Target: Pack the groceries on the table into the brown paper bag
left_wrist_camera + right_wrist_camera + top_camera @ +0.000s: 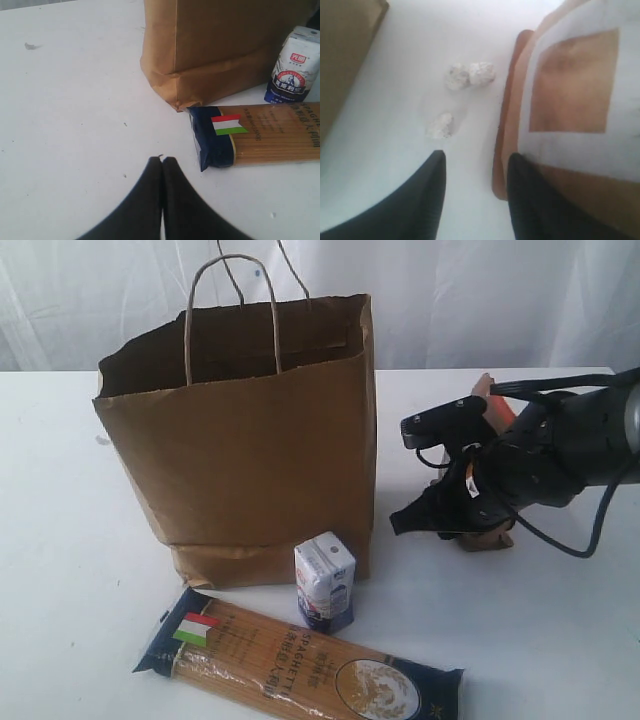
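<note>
The brown paper bag (250, 440) stands upright on the white table (80, 540). The small white-purple carton (325, 580) stands against its front base, and the long spaghetti packet (300, 655) lies flat before it. At the right, my right gripper (420, 515) is low beside the brown pouch (490, 538). In the right wrist view the gripper (476, 160) is open, with the pouch (570, 85) along one finger and its edge just inside the gap. My left gripper (162, 160) is shut and empty, short of the packet (260, 132). The jar, tin can and bottle are out of view.
White crumbs (470, 75) lie on the table between the pouch and the bag's corner (345, 50). A white curtain hangs behind the table. The carton (295, 65) and the bag (215, 50) sit beyond the packet in the left wrist view.
</note>
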